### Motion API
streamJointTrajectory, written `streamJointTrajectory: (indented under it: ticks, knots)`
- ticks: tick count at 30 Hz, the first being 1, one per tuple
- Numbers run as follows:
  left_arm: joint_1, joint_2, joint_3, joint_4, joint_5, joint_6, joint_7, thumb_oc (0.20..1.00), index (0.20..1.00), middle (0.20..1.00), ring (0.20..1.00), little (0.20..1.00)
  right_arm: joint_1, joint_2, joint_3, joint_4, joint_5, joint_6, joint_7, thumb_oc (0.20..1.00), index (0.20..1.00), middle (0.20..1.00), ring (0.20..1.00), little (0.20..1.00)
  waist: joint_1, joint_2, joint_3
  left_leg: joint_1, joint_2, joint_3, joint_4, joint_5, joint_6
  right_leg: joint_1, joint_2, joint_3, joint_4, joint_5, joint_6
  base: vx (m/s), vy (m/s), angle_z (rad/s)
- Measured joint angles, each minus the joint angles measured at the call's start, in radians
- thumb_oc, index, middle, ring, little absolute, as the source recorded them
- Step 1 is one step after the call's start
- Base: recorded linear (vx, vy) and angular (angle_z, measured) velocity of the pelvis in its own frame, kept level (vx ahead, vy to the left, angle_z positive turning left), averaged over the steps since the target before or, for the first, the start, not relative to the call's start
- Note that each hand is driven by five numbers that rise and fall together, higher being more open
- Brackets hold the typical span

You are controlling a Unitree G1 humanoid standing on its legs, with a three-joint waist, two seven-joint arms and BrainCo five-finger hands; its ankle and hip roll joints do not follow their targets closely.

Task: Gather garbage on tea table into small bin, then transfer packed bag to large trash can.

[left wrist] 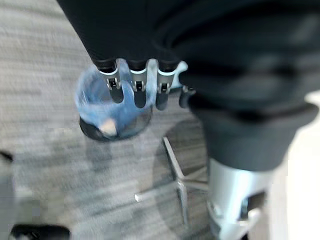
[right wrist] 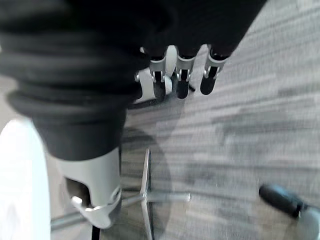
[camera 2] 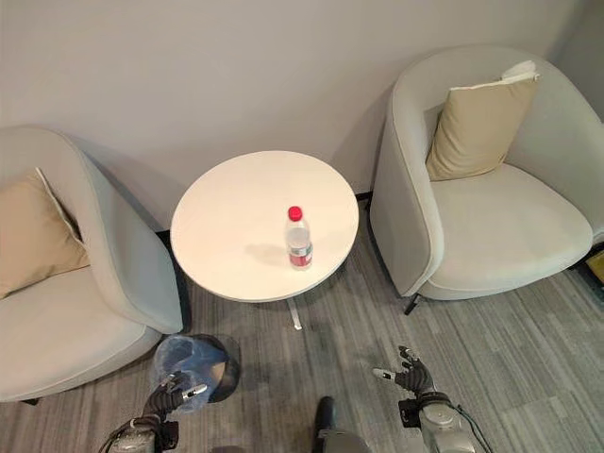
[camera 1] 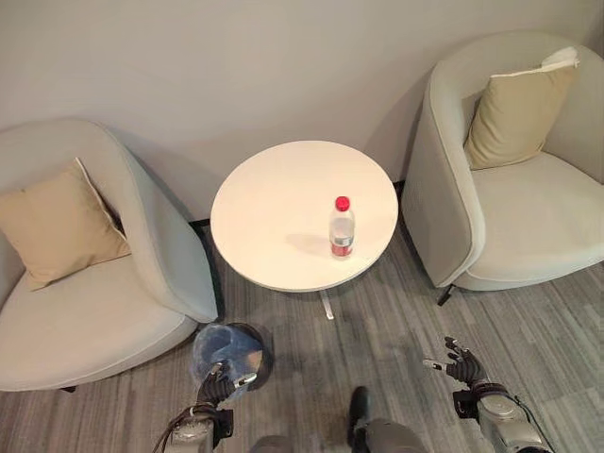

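Bottle [camera 1: 342, 227]: upright near the front of the round surface [camera 1: 274, 212], red cap on top.
Handling: probably light, smooth, thin-walled; grasp around the middle, gently.
Small bin [camera 1: 229, 351]: on the floor beside the surface, blue-lined.
Left hand [camera 1: 216, 386]: released, over the bin.
Right hand [camera 1: 461, 364]: released, high over the floor.
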Motion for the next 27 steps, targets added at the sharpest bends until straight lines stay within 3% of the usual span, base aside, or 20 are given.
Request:
streamJointTrajectory:
  ticks: [2,4,6,8,12,15,16,17,20,22,24,27]
  knots:
    - [-0.004,0.002,-0.004,0.003,0.000,0.003,0.000,1.000,1.000,1.000,1.000,1.000,-0.010,0.003,0.000,0.000,0.000,-0.001,-0.001,1.000,1.000,1.000,1.000,1.000,0.000,-0.019,0.011,-0.053,-0.024,-0.018,-0.079,-0.001,-0.001,0.028,0.008,-0.002,-0.042,-0.001,0.008,0.11,-0.048,-0.05]
    - [-0.024,0.003,-0.030,0.003,0.001,0.007,-0.002,1.000,1.000,1.000,1.000,1.000,-0.009,0.005,0.001,0.003,0.001,0.000,-0.001,1.000,1.000,1.000,1.000,1.000,-0.002,-0.036,0.021,-0.089,-0.066,-0.017,-0.245,0.010,-0.010,0.052,0.008,-0.013,-0.086,0.015,0.012,0.09,0.007,0.07]
    - [-0.026,0.002,-0.040,0.003,0.001,0.009,-0.008,1.000,1.000,1.000,1.000,1.000,-0.001,0.007,0.010,0.003,0.001,0.000,0.000,1.000,1.000,1.000,1.000,1.000,-0.004,-0.036,0.022,-0.105,-0.071,-0.008,-0.340,0.057,-0.017,0.067,0.019,-0.028,-0.093,0.020,0.001,0.13,0.064,0.11]
    - [-0.028,0.003,-0.039,0.003,0.002,0.009,-0.010,1.000,1.000,1.000,1.000,1.000,-0.011,0.012,0.027,0.010,0.001,0.001,-0.006,1.000,1.000,1.000,1.000,1.000,0.000,-0.038,0.022,-0.116,-0.084,0.000,-0.425,0.108,-0.035,0.083,0.028,-0.021,-0.105,-0.008,0.037,0.12,0.100,0.04]
    - [0.012,0.005,-0.034,0.003,0.004,0.011,-0.010,1.000,1.000,1.000,1.000,1.000,-0.025,0.021,0.038,-0.001,-0.001,-0.002,-0.003,1.000,1.000,1.000,1.000,1.000,0.019,-0.017,0.013,-0.090,-0.097,-0.027,-0.472,0.151,-0.006,0.104,0.075,0.023,-0.104,0.000,0.033,0.12,0.152,-0.38]
    - [0.019,0.007,-0.031,0.003,0.004,0.011,-0.011,1.000,1.000,1.000,1.000,1.000,-0.020,0.022,0.037,-0.001,-0.001,0.000,-0.004,1.000,1.000,1.000,1.000,1.000,0.021,-0.018,0.014,-0.044,-0.116,-0.025,-0.492,0.154,0.000,0.110,0.076,0.031,-0.104,0.000,0.032,0.05,0.180,-0.11]
    - [0.015,0.008,-0.030,0.001,0.004,0.010,-0.011,1.000,1.000,1.000,1.000,1.000,-0.020,0.023,0.036,-0.005,-0.003,0.001,-0.003,1.000,1.000,1.000,1.000,1.000,0.023,-0.013,0.013,-0.010,-0.113,-0.023,-0.520,0.171,0.031,0.109,0.077,0.036,-0.103,-0.001,0.032,0.05,0.297,-0.21]
    - [0.005,0.013,-0.029,0.001,0.005,0.010,-0.011,1.000,1.000,1.000,1.000,1.000,-0.022,0.025,0.034,-0.034,-0.010,0.001,-0.003,1.000,1.000,1.000,1.000,1.000,0.025,-0.004,0.017,-0.001,-0.121,-0.009,-0.535,0.185,0.071,0.078,0.068,0.056,-0.060,-0.011,0.049,0.01,0.210,-0.32]
    - [0.002,0.026,-0.015,-0.001,0.005,0.010,-0.009,1.000,1.000,1.000,1.000,1.000,-0.028,0.024,0.030,-0.088,-0.021,-0.002,-0.001,1.000,1.000,1.000,1.000,1.000,0.021,0.021,0.029,-0.012,-0.133,0.006,-0.535,0.173,0.110,-0.010,0.032,0.072,0.102,-0.082,0.109,0.03,0.076,-0.13]
    - [0.001,0.029,0.005,-0.011,0.005,0.007,-0.006,1.000,1.000,1.000,1.000,1.000,-0.020,0.026,0.030,-0.091,-0.021,-0.002,-0.001,1.000,1.000,1.000,1.000,1.000,0.019,0.023,0.030,-0.010,-0.151,0.005,-0.536,0.174,0.117,-0.036,0.008,0.081,0.166,-0.118,0.114,0.03,0.004,0.07]
    - [-0.008,0.046,0.005,-0.020,0.005,0.007,0.001,1.000,1.000,1.000,1.000,1.000,-0.010,0.021,0.027,-0.119,-0.023,-0.001,-0.001,1.000,1.000,1.000,1.000,1.000,0.023,0.031,0.037,-0.013,-0.168,-0.001,-0.537,0.170,0.129,-0.079,-0.018,0.095,0.220,-0.161,0.161,0.01,-0.049,0.05]
    - [-0.008,0.045,0.005,-0.017,0.005,0.007,0.002,1.000,1.000,1.000,1.000,1.000,-0.005,-0.001,0.028,-0.183,-0.047,0.000,-0.002,1.000,1.000,1.000,1.000,1.000,0.021,0.050,0.049,-0.015,-0.178,-0.001,-0.537,0.173,0.135,-0.113,-0.055,0.165,0.237,-0.181,0.181,0.01,-0.061,0.06]
